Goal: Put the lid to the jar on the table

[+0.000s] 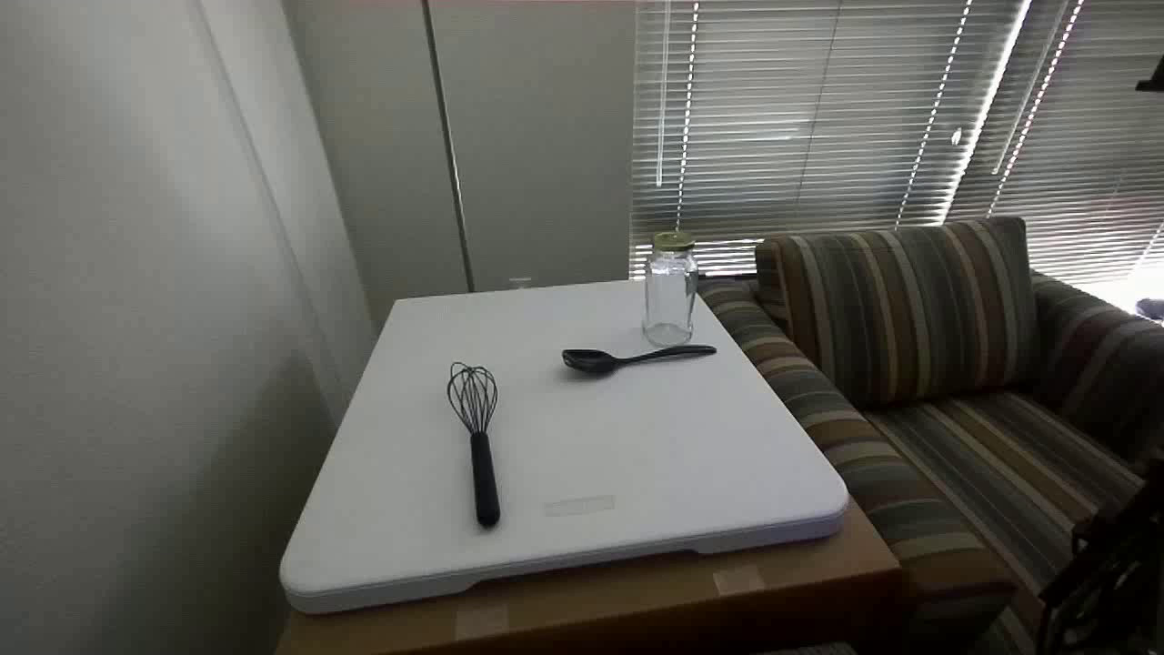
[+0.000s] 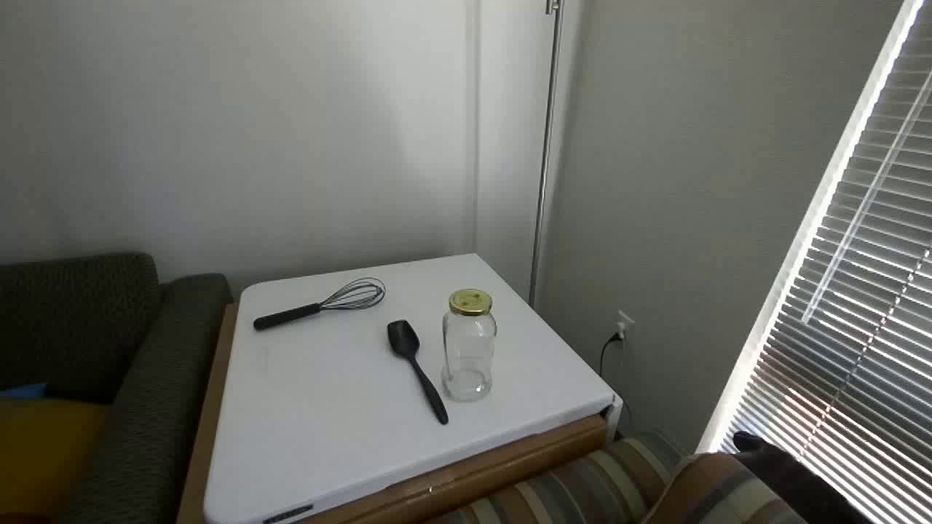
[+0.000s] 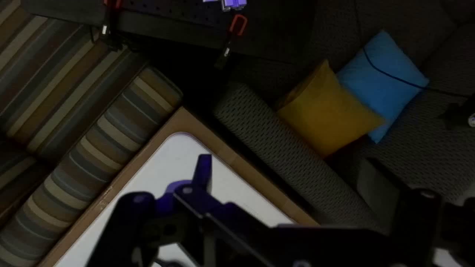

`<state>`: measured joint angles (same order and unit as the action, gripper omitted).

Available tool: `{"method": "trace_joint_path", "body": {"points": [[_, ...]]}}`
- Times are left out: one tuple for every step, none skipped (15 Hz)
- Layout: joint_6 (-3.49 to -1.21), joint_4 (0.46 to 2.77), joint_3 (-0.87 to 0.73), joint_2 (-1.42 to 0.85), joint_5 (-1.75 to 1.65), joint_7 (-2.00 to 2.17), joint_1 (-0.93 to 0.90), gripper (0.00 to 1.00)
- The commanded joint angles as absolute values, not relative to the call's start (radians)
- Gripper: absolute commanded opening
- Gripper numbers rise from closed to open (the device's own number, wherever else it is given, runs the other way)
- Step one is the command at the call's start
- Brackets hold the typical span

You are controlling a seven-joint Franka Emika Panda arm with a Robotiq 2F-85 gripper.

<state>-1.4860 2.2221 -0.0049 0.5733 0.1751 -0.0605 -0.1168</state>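
As my tool stands: its fingers are wide apart and hold nothing.
Lid: it sits on the mouth of the jar.
Jar: it stands upright on the white worktop, just beside the black spoon.
Whisk: well apart from these.

close behind the gripper, the wrist view looks down past it to a corner of the table and a striped couch beyond. in an exterior view, the mid-range camera faces a wall and blinds across the tabletop; in an exterior view, it looks over the couch toward meeting walls. both exterior views share jar, whisk and spoon.
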Motion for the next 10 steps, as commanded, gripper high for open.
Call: {"method": "trace_joint_path", "body": {"points": [[-1.481, 2.219, 0.009, 0.571, 0.181, -0.069, -0.097, 1.00], [-1.481, 2.219, 0.009, 0.571, 0.181, -0.068, -0.097, 1.00], [-1.481, 2.219, 0.009, 0.571, 0.181, -0.068, -0.097, 1.00], [-1.481, 2.219, 0.009, 0.571, 0.181, -0.068, -0.097, 1.00], [-1.481, 2.219, 0.009, 0.571, 0.181, -0.068, -0.097, 1.00], [-1.481, 2.219, 0.009, 0.571, 0.181, -0.068, -0.097, 1.00], [-1.481, 2.219, 0.009, 0.571, 0.181, -0.068, -0.097, 1.00], [-1.479, 2.212, 0.007, 0.564, 0.183, -0.071, -0.097, 1.00], [-1.481, 2.206, 0.006, 0.556, 0.179, -0.075, -0.096, 1.00], [-1.484, 2.198, 0.004, 0.544, 0.174, -0.076, -0.093, 1.00]]}}
